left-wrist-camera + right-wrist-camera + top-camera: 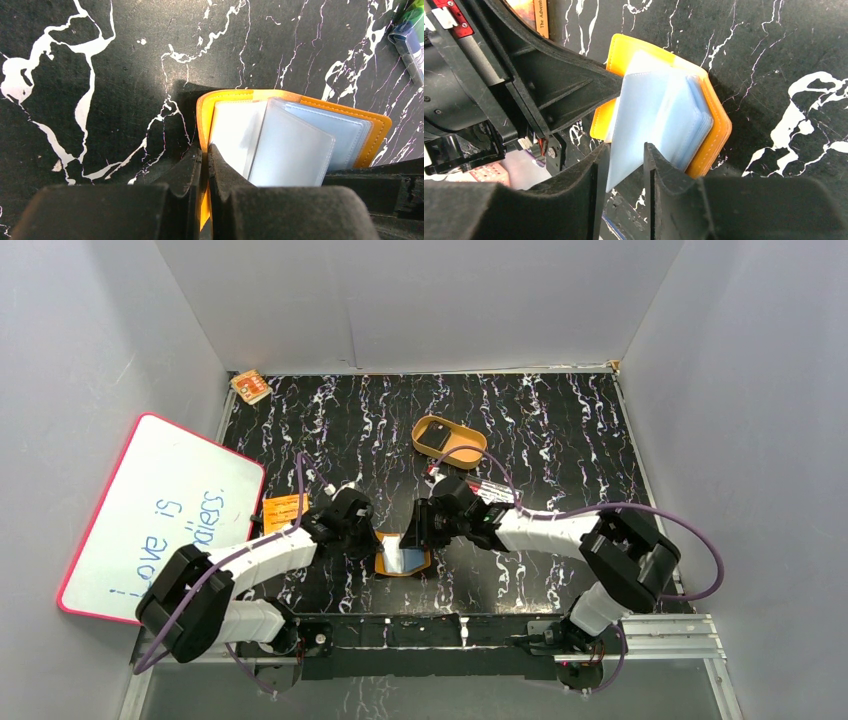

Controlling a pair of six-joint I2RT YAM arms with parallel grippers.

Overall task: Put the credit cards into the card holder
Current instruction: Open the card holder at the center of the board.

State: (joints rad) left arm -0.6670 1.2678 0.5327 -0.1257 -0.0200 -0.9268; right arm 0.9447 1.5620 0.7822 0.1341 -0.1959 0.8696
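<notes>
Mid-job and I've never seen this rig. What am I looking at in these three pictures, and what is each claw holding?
Two robot arms, each ending in a two-finger claw, are bolted at the table's near edge. The wide picture looks down from above; the other two come from cameras on each wrist. The left gripper is shut on the orange cover of the open card holder. The right gripper stands open, a clear sleeve between its fingers. Elsewhere: a tan tray with what looks like a black card, a marker pack, an orange booklet, a whiteboard.
</notes>
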